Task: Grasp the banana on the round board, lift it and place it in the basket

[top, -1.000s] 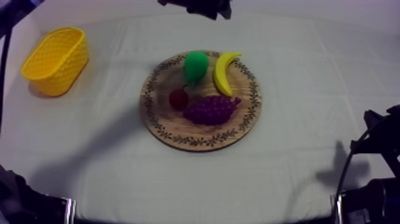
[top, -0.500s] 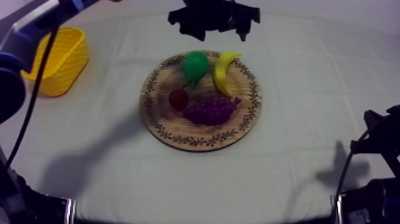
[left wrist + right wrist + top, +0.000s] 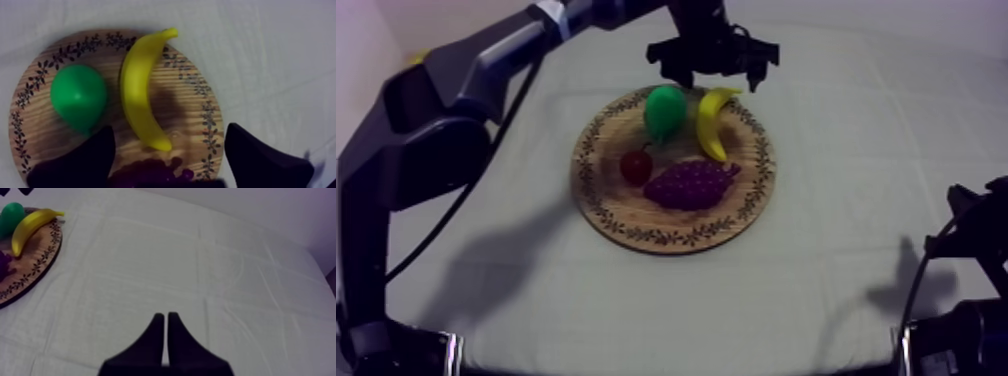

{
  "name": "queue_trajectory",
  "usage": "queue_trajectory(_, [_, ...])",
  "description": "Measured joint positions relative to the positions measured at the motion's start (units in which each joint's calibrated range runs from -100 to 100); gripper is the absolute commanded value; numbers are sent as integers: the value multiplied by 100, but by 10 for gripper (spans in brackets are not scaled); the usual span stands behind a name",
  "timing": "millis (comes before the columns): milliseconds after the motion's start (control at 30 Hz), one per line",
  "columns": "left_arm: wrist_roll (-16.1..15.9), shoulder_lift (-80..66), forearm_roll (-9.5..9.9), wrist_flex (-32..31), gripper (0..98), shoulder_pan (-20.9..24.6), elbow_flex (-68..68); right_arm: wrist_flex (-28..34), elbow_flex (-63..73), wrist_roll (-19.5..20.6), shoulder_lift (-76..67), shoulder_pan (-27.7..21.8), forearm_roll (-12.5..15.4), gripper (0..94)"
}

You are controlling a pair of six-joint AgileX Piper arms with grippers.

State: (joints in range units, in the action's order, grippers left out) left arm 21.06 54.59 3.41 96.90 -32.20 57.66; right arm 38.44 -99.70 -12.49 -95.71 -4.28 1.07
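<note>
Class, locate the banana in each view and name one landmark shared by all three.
Top view: banana at the upper right of the board, right of the pear.
Left wrist view: banana beside the pear, ahead of the open left gripper.
Right wrist view: banana on the board, beside the pear.
Shared landmark: the green pear.

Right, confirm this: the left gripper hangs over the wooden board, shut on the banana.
Not shut. The left gripper hangs over the wooden board open, fingers apart, with the banana lying on the wood, as the left wrist view shows.
</note>
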Motion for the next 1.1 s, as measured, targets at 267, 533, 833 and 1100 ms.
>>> queue_trajectory(267, [-27, 852, -109, 271, 788, 72, 1046, 9, 0, 0, 0, 0, 0, 6])
queue_trajectory(533, [-36, 1353, -169, 281, 777, 161, 1504, 2, 0, 0, 0, 0, 0, 6])
queue_trajectory(833, [-36, 1755, -215, 288, 724, 205, 1698, 2, 0, 0, 0, 0, 0, 6])
queue_trajectory(1100, [-30, 1943, -341, 281, 606, 251, 1729, 2, 0, 12, 0, 0, 0, 6])
